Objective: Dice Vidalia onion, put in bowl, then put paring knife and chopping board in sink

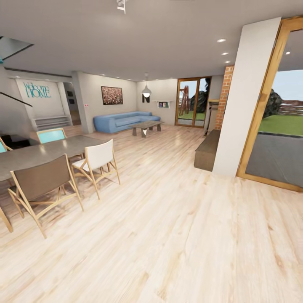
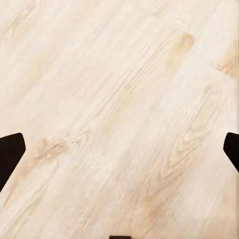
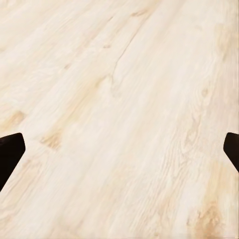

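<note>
The sink, onion, chopping board, paring knife, bowl and countertop are out of view; I am in an open living and dining room. In the left wrist view my left gripper (image 2: pixel 119 152) is open, its dark fingertips (image 2: pixel 10 154) far apart over pale wood floor, with nothing between them. In the right wrist view my right gripper (image 3: pixel 119 152) is likewise open, its black fingertips (image 3: pixel 10 154) spread wide above the same floor.
A grey dining table (image 1: pixel 38 153) with wooden chairs (image 1: pixel 42 185) stands at the left. A blue sofa (image 1: pixel 122 121) and a coffee table (image 1: pixel 146 126) lie far ahead. A white pillar (image 1: pixel 246 101), a low bench (image 1: pixel 207 151) and glass doors (image 1: pixel 277 122) stand at the right. Wood floor (image 1: pixel 176 235) stretches ahead.
</note>
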{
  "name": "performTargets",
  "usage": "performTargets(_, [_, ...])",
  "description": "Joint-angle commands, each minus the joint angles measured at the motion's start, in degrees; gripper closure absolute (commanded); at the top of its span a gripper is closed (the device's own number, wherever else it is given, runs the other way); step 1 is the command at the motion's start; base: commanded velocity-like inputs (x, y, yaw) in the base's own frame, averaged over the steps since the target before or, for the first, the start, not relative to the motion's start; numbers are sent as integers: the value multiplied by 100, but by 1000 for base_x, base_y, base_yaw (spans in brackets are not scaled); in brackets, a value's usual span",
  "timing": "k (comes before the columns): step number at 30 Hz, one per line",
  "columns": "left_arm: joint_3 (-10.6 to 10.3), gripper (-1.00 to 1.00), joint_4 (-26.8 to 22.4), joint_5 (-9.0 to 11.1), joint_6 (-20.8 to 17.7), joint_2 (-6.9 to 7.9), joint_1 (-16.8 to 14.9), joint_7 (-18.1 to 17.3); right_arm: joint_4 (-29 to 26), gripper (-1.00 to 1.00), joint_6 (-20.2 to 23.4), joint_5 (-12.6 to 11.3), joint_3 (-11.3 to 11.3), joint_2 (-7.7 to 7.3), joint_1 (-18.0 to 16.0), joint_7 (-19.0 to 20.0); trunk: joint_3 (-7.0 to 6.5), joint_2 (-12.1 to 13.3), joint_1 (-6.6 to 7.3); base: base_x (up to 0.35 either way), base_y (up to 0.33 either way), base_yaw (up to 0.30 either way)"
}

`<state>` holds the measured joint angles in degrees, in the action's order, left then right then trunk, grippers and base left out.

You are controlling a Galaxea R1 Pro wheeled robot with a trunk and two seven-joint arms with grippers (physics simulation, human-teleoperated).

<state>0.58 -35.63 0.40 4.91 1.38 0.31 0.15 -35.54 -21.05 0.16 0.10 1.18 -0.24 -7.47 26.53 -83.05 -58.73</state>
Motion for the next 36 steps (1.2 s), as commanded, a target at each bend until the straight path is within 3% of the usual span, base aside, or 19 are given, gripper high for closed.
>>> performTargets(1, [3,-100,-5,4,9,-1,3,2,2,-100,-14,2,1,1,-2,-18,1,-3,0,0,0,-229])
performTargets(24, [-2,-100,113,-4,40,-6,4,0,3,-100,-14,2,8,5,-2,-18,-75,-3,0,0,0,-230])
performTargets(30, [-5,-100,247,-5,497,-9,4,2,57,-100,-15,4,13,5,-2,-18,-94,-3,0,0,0,-204])
performTargets(36, [-4,-100,363,-13,672,-12,5,2,73,-100,-15,3,16,5,-2,-18,-114,-3,0,0,0,-183])
